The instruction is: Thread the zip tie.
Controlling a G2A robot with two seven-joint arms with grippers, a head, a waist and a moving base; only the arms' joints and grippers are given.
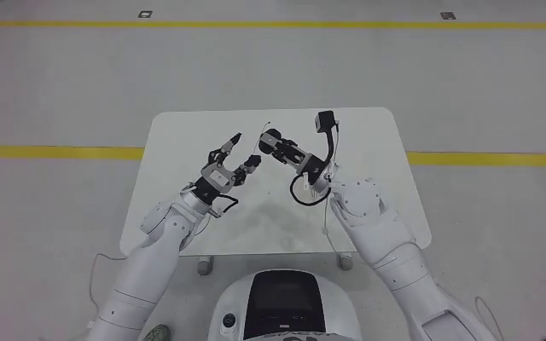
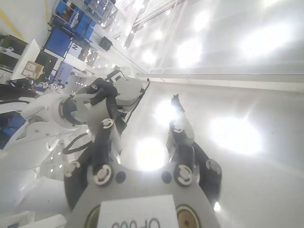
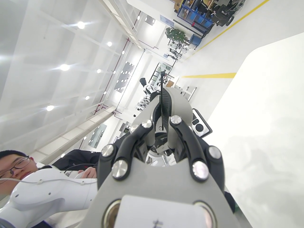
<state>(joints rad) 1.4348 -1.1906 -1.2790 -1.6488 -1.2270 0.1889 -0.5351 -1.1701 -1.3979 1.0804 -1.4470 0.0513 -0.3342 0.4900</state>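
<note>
My right gripper is shut on a thin dark zip tie, whose free end sticks out a short way past the fingertips. In the top view the right gripper is held above the middle of the white table and points toward the left gripper. My left gripper hangs just beside it, open, with a small gap between the two. From the left wrist, the left gripper has its fingers spread with nothing between them, and the right arm's wrist is close beyond.
The table has rounded corners, and its bare top lies below both grippers. A loose white cable hangs from the right forearm near the table's front edge. Grey floor with yellow lines surrounds the table.
</note>
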